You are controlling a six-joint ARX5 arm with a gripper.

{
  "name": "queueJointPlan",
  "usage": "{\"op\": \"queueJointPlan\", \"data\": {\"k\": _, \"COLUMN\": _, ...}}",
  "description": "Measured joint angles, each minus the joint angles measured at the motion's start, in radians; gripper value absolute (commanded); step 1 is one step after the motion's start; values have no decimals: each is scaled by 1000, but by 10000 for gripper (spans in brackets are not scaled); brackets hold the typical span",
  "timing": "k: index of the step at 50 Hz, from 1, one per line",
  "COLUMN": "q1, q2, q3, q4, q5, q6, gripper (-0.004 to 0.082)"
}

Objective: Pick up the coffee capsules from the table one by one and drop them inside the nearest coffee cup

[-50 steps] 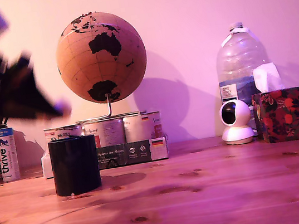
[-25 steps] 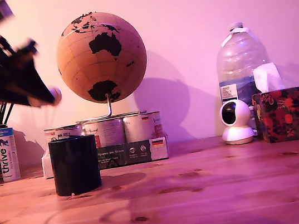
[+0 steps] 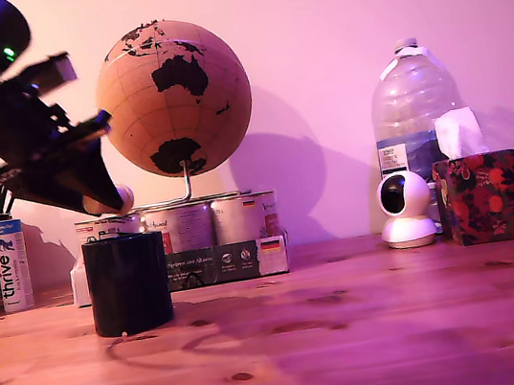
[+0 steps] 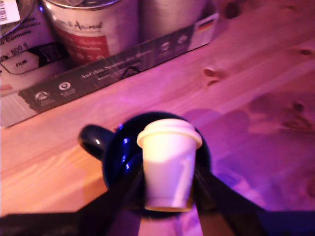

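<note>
Exterior view, gripper: the gripper (image 3: 115, 200) hangs at the end of the dark arm, up at about 10 o'clock in the frame, angled down toward the cup.
Exterior view, capsule: the coffee capsule (image 3: 118, 196) shows only as a small pale knob at the gripper's tip, just above the cup's rim and apart from it.
Exterior view, cup: the coffee cup (image 3: 128, 283) stands upright on the wooden table (image 3: 355, 333), at about 8 o'clock, in front of the tray of tins (image 3: 183, 250) below the globe (image 3: 173, 98).
Exterior view, loose capsules: none can be made out on the table here.
Wrist view, gripper: the gripper (image 4: 166, 191) has its two dark fingers (image 4: 120, 194) closed on the sides of the coffee capsule (image 4: 168, 167), wide rim pointing away from the camera.
Wrist view, cup: the coffee cup (image 4: 115, 152) lies directly beneath the capsule; its dark mouth rings the capsule all round, and its handle sticks out at about 10 o'clock.
Progress: pick-up looks done, and the capsule seems lined up over the cup.
Left to do: release it into the cup; whether the cup already holds others cannot be told.
</note>
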Motion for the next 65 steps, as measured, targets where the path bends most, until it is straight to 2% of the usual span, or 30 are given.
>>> {"op": "queueJointPlan", "data": {"k": 14, "q1": 0, "q2": 58, "q3": 39, "q4": -47, "q5": -26, "q6": 7, "gripper": 193}}
{"op": "queueJointPlan", "data": {"k": 38, "q1": 0, "q2": 60, "q3": 41, "q4": -54, "q5": -29, "q6": 7, "gripper": 195}}
{"op": "queueJointPlan", "data": {"k": 42, "q1": 0, "q2": 60, "q3": 41, "q4": -54, "q5": -29, "q6": 7, "gripper": 249}}
{"op": "queueJointPlan", "data": {"k": 44, "q1": 0, "q2": 60, "q3": 41, "q4": -54, "q5": -28, "q6": 7, "gripper": 340}}
{"op": "queueJointPlan", "data": {"k": 48, "q1": 0, "q2": 60, "q3": 41, "q4": -54, "q5": -16, "q6": 7, "gripper": 574}}
{"op": "queueJointPlan", "data": {"k": 50, "q1": 0, "q2": 60, "q3": 41, "q4": -54, "q5": -10, "q6": 7, "gripper": 638}}
{"op": "queueJointPlan", "data": {"k": 60, "q1": 0, "q2": 60, "q3": 41, "q4": -54, "q5": -3, "q6": 8, "gripper": 634}}
{"op": "queueJointPlan", "data": {"k": 65, "q1": 0, "q2": 60, "q3": 41, "q4": -55, "q5": -3, "q6": 9, "gripper": 549}}
